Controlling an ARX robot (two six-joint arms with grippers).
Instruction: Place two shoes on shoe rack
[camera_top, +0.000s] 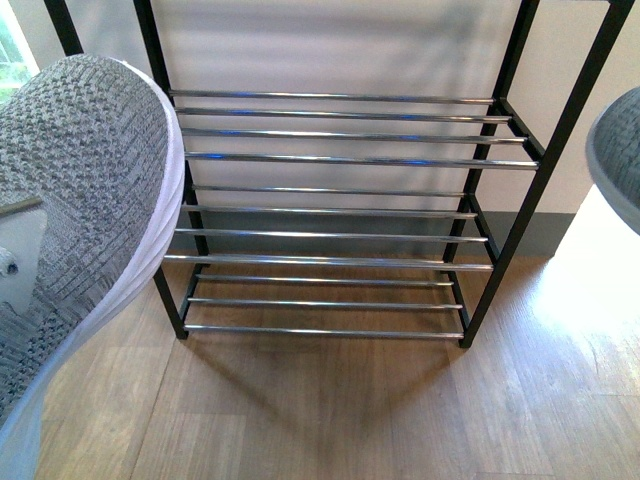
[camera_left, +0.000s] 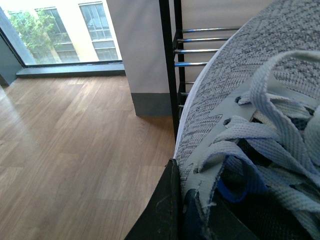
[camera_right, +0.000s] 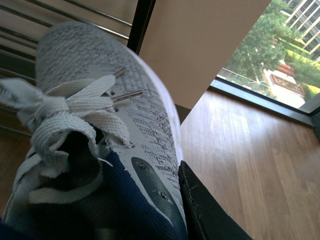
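left gripper (camera_left: 197, 212) clamps left shoe (camera_top: 80, 200) by its collar, lifted left of shoe rack (camera_top: 340, 210) | right gripper (camera_right: 167, 200) clamps right shoe (camera_top: 620, 150) same way, at right | toes face rack, probably so the 2 shoes slide straight onto it

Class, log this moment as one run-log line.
phase: carry | left shoe: held aloft | right shoe: held aloft | shoe rack: no shoes on visible tiers | placed: none
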